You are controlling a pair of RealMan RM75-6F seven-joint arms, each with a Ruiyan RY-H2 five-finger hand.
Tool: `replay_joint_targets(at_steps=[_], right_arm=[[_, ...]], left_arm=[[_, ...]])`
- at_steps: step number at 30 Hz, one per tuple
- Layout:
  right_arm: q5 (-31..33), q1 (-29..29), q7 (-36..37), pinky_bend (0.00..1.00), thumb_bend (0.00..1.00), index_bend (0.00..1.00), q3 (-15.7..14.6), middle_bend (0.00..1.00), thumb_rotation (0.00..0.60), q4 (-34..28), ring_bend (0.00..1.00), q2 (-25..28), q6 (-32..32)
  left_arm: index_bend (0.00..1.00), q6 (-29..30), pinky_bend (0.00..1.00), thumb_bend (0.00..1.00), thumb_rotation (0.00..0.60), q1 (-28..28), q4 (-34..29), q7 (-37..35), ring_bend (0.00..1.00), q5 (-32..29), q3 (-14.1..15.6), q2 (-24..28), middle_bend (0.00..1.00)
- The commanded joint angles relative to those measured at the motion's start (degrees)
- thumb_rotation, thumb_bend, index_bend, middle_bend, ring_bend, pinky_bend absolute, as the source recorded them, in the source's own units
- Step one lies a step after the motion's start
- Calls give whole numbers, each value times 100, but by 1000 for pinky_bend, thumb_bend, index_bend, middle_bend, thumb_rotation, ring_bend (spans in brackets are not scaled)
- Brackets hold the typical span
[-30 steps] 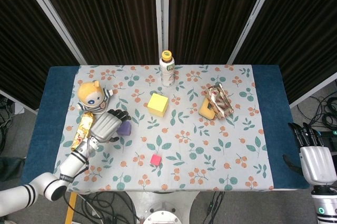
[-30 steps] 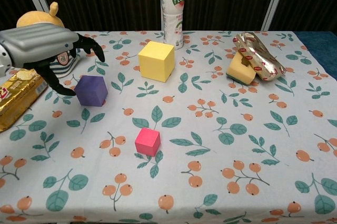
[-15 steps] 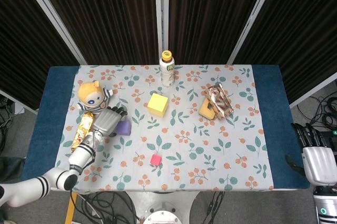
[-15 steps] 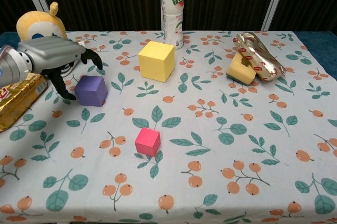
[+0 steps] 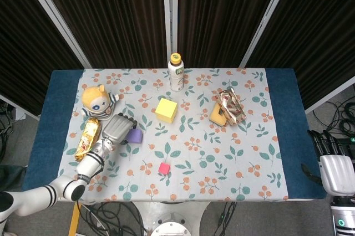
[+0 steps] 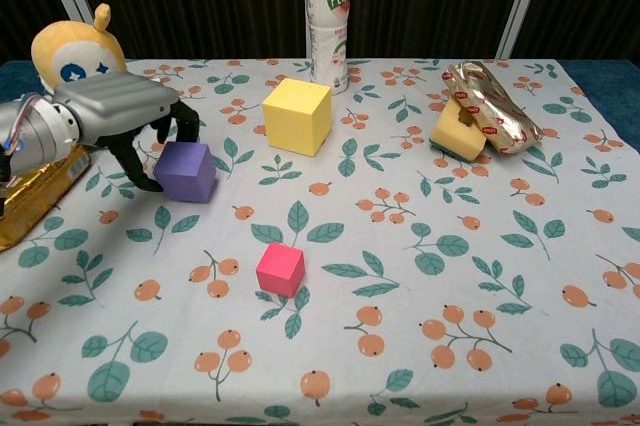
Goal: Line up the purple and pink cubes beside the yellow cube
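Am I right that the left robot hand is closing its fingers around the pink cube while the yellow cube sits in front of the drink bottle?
Not quite: the left robot hand has its fingers around the purple cube, not the pink cube, which lies untouched nearer the table's front edge. The chest view shows this. The yellow cube does sit in front of the drink bottle.

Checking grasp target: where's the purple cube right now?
Both views: the purple cube sits on the table's left side, at the left hand fingertips, left of the yellow cube.
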Motion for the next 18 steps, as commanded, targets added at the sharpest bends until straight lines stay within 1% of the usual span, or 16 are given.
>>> replay_joint_targets(at_steps=[1, 7, 18], right_arm=[[2, -23, -8, 121, 164, 59, -3, 98, 600, -10, 0, 10, 30], [1, -75, -10, 121, 164, 58, -13, 98, 600, -30, 0, 38, 92], [7, -152, 9, 121, 164, 59, -16, 98, 600, -46, 0, 82, 182]], left_arm=[[544, 60, 622, 192, 600, -99, -86, -100, 471, 173, 35, -36, 539], [544, 69, 621, 192, 600, -372, 72, -54, 471, 459, 53, -274, 539], [542, -9, 615, 191, 600, -776, 411, 300, 472, 482, -65, -569, 538]])
